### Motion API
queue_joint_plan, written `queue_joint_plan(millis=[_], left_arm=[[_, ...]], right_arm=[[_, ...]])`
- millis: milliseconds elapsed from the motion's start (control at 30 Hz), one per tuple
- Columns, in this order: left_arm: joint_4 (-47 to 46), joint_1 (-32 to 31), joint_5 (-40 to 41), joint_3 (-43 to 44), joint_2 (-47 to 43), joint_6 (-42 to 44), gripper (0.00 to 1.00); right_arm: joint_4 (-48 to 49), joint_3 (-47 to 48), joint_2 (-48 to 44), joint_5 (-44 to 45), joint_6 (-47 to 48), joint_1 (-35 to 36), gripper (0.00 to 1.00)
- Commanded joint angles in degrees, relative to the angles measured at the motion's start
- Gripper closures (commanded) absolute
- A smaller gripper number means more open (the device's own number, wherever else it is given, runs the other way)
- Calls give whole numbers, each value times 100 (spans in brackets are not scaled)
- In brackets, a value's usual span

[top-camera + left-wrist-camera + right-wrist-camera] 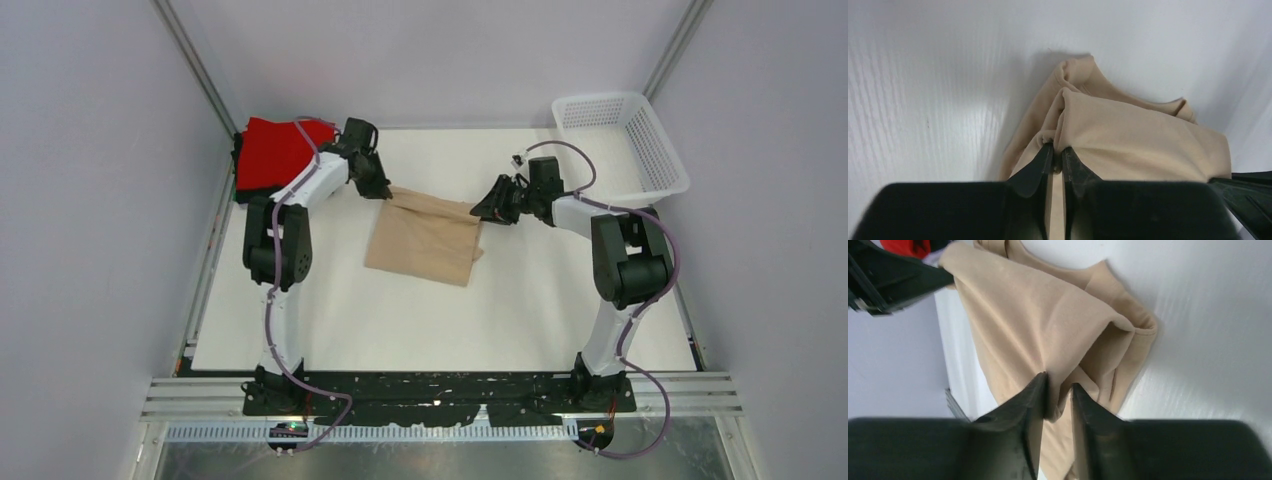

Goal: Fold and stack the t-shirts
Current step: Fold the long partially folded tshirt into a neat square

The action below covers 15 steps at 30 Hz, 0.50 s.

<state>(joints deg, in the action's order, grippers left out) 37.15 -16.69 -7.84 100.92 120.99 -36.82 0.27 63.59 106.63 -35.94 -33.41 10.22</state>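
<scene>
Left pincer [1057, 147], right pincer [1058, 379], releasing beige t-shirt [425, 245]

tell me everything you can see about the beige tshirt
The beige t-shirt is plain, soft tan cloth, partly folded into a rough, wrinkled rectangle with a hemmed sleeve showing. It lies on the middle of the white table, and its far edge seems lifted. The left gripper is at its far-left corner and the right gripper at its far-right corner, both opening to let go of the cloth. Nothing else touches it.
</scene>
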Motion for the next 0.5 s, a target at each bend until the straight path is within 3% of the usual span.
queue_joint_plan(millis=[0,33,100,167,267,467], left_arm=[[251,190,131,636,208,179,73],[298,196,113,692,215,174,56],[321,200,28,764,163,215,39],[311,200,-134,748,35,267,4],[261,196,-413,539,-260,340,0],[-306,99,-980,-692,-1225,329,0]], right_arm=[[392,386,128,75,-155,-127,48],[393,397,116,95,-148,-126,44],[409,371,14,177,-110,-132,38],[378,232,-190,322,22,-135,36],[272,28,-663,467,327,-128,33],[506,-729,-1626,324,572,-66,30]])
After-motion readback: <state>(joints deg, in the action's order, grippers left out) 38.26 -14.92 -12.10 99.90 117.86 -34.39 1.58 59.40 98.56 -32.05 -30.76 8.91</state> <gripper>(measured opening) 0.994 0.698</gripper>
